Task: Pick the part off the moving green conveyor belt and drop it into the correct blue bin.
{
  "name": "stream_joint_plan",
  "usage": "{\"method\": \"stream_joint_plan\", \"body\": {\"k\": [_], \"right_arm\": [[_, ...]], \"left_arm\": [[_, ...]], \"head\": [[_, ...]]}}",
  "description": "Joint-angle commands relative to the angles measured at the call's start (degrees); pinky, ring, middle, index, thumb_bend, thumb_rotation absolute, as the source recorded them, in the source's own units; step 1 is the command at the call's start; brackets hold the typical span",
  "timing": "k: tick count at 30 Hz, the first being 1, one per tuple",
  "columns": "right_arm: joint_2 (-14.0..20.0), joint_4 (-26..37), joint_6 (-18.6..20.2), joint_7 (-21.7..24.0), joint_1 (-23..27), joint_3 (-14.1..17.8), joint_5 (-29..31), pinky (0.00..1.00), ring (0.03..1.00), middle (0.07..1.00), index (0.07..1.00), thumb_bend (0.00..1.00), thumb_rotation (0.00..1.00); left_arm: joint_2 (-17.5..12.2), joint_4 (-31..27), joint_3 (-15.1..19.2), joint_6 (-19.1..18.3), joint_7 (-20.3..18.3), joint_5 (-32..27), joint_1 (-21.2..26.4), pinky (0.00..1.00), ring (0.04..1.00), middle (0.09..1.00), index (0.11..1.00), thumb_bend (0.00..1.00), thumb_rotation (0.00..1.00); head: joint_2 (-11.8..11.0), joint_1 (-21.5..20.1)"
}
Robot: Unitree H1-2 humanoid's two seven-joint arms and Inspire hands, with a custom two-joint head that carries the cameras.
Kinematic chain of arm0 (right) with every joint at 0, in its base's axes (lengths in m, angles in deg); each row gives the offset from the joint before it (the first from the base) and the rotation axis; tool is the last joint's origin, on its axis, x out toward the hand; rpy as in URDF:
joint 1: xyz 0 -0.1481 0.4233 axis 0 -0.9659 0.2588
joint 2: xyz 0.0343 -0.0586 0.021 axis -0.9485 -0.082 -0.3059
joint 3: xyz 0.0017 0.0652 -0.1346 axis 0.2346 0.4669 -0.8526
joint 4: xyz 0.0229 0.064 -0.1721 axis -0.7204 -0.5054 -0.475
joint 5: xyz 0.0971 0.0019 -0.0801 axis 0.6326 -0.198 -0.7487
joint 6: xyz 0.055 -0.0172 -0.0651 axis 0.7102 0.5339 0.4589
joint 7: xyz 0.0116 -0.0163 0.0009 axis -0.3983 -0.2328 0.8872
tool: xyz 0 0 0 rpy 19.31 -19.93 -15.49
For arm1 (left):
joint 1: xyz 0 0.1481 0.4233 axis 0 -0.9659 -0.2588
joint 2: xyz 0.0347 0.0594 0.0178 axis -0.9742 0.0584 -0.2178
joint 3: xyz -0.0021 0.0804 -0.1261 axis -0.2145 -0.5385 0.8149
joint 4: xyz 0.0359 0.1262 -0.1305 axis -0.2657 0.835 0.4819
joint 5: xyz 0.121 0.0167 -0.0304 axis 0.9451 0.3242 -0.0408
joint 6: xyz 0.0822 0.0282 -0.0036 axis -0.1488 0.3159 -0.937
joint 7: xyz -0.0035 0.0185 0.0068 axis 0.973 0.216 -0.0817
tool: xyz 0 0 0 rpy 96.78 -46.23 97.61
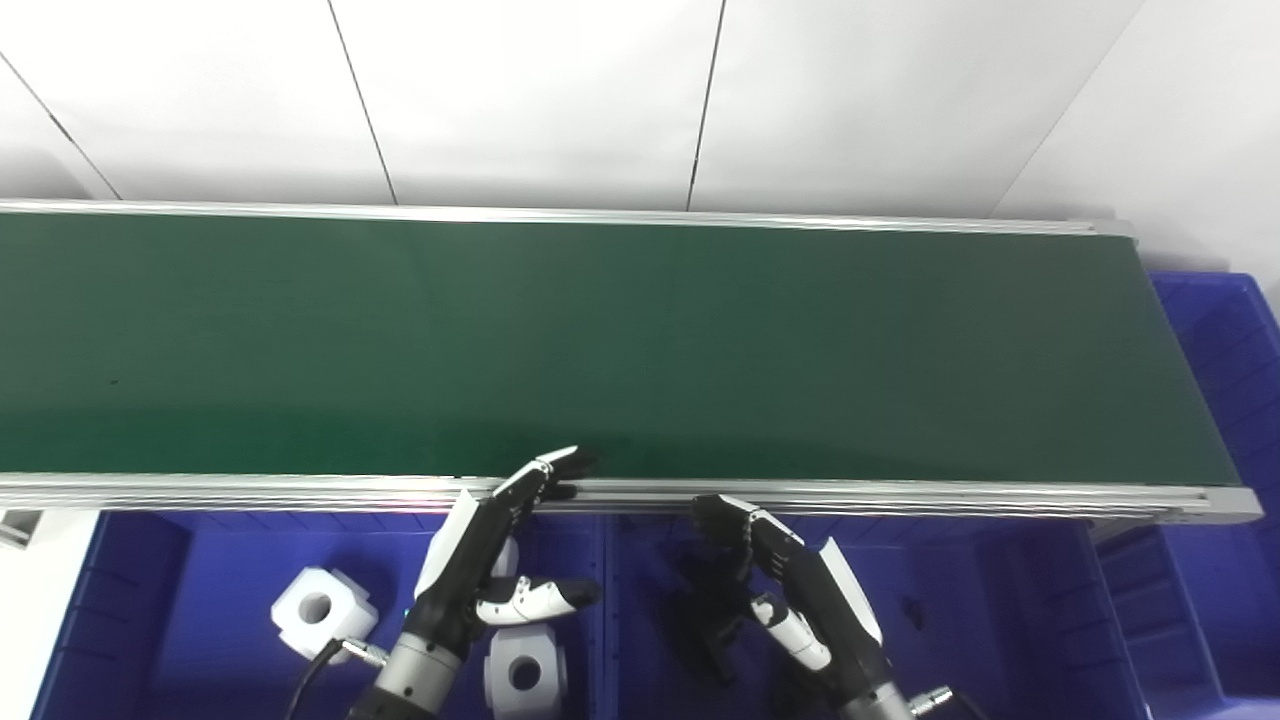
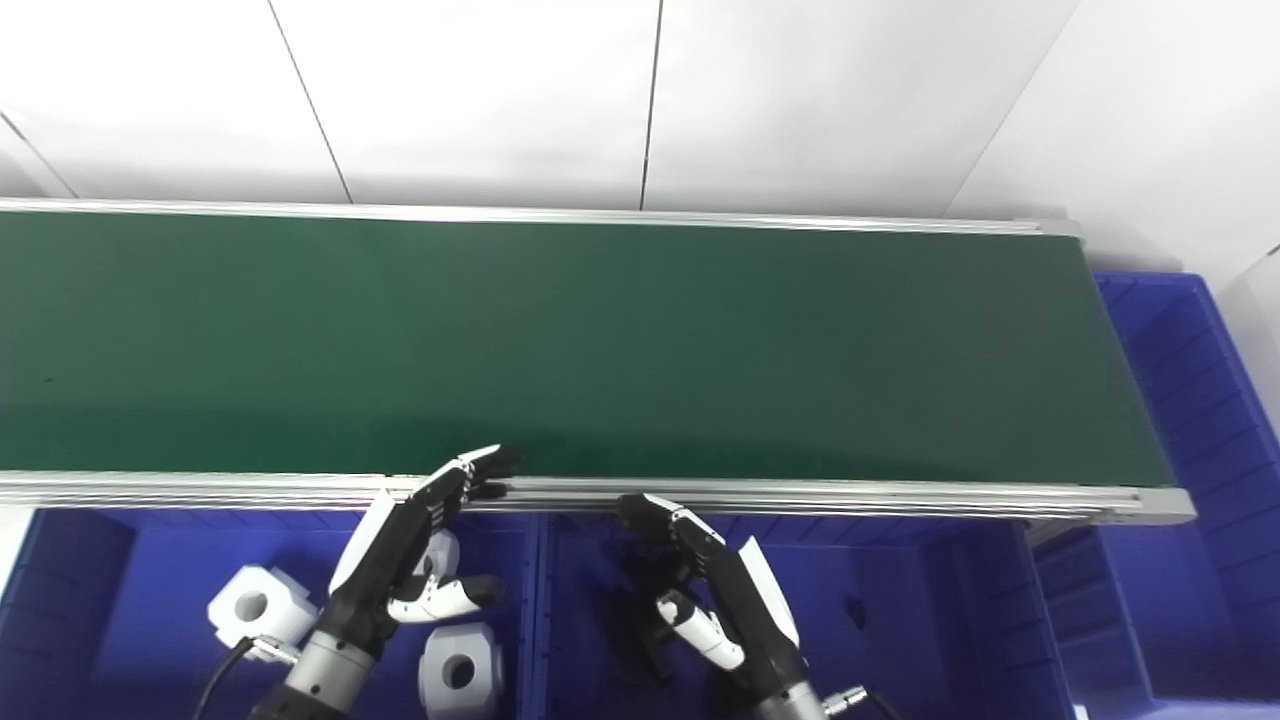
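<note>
The green conveyor belt (image 1: 620, 340) runs across the view and carries no part. My left hand (image 1: 490, 550) is open and empty, fingers reaching to the belt's near rail, above the left blue bin (image 1: 190, 600). White parts with a round hole (image 1: 322, 610) lie in that bin. My right hand (image 1: 780, 580) is open and empty above the middle blue bin (image 1: 1000, 620), which holds dark parts (image 1: 705, 620).
The belt's near aluminium rail (image 1: 900, 495) stands between the bins and the belt. Another blue bin (image 1: 1235, 380) sits past the belt's right end. A white panelled wall (image 1: 540, 100) rises behind the belt.
</note>
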Motion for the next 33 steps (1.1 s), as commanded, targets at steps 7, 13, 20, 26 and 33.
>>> {"method": "stream_joint_plan", "body": {"k": [7, 13, 20, 26, 33], "right_arm": [[0.2, 2.4, -2.6, 0.5, 1.1, -0.2, 2.9, 0.81, 0.802, 0.8, 0.798, 0.77, 0.94], [-0.1, 4.6, 0.0, 0.0, 1.5, -0.1, 1.5, 0.77, 0.789, 0.791, 0.788, 0.81, 0.96], [-0.1, 5.2, 0.6, 0.1, 1.6, -0.1, 1.7, 0.78, 0.796, 0.796, 0.795, 0.8, 0.96], [-0.4, 5.4, 0.5, -0.2, 1.5, -0.2, 1.6, 0.79, 0.795, 0.791, 0.793, 0.78, 0.96], [-0.3, 5.6, 0.9, 0.0, 1.1, -0.2, 1.9, 0.78, 0.797, 0.795, 0.794, 0.8, 0.95]], "left_arm": [[-1.7, -9.8, -0.8, -3.1, -4.1, -1.8, -2.6, 0.84, 0.87, 0.864, 0.821, 0.89, 0.69], [-2.5, -12.1, -0.5, -5.2, -5.3, -1.4, -2.8, 0.86, 0.879, 0.864, 0.82, 0.88, 0.7], [-2.6, -11.0, 0.0, -5.0, -5.7, -1.7, -2.0, 0.84, 0.873, 0.866, 0.817, 0.9, 0.73], [-1.6, -8.7, 0.9, -4.7, -5.3, -3.6, -1.5, 0.84, 0.87, 0.864, 0.808, 0.9, 0.74], [-1.3, -8.1, 1.1, -4.7, -5.4, -3.3, -1.7, 0.84, 0.872, 0.863, 0.809, 0.9, 0.76]], "head": [[4.9, 0.2], [6.6, -0.4], [6.5, -0.1], [6.9, -0.1], [6.1, 0.6]]}}
